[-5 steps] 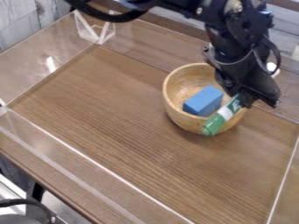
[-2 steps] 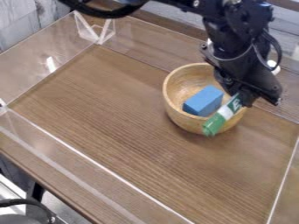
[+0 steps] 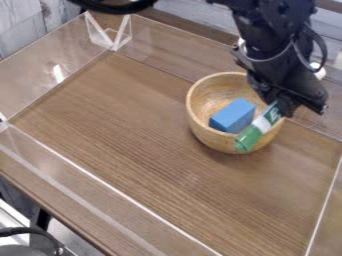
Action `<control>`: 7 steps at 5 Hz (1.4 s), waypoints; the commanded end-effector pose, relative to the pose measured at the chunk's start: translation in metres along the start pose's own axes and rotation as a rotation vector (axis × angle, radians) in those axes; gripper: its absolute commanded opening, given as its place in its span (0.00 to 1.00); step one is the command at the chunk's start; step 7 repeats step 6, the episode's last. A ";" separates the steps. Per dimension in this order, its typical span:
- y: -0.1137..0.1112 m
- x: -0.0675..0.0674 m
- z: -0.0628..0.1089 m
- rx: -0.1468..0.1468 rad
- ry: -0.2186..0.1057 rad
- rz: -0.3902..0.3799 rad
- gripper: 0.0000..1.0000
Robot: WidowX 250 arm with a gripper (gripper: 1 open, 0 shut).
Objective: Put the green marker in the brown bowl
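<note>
Marker [image 3: 254, 133] hangs tilted over the bowl's [image 3: 203, 128] right rim, green cap lowest, as you watch your gripper [image 3: 277, 108] stand clamped on its white barrel. Inside the bowl lies a blue block [image 3: 233, 114]; around it spreads the wooden table [image 3: 120, 130].

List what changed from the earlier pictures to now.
The pincer, shut on the green marker, crept slightly upward, the marker rising with it at the brown bowl's right rim. Nothing was let go. The bowl and the blue block inside it stayed put.
</note>
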State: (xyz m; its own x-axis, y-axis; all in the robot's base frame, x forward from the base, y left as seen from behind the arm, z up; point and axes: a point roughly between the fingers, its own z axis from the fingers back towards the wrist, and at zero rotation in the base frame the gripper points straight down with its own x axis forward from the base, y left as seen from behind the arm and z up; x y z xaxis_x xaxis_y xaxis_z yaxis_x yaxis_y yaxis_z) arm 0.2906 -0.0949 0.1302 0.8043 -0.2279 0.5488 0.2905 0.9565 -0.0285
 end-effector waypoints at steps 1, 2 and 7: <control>-0.003 0.017 0.022 -0.008 -0.067 -0.009 0.00; -0.004 0.015 0.030 -0.011 -0.073 -0.014 0.00; -0.012 0.011 0.046 -0.035 -0.057 -0.039 0.00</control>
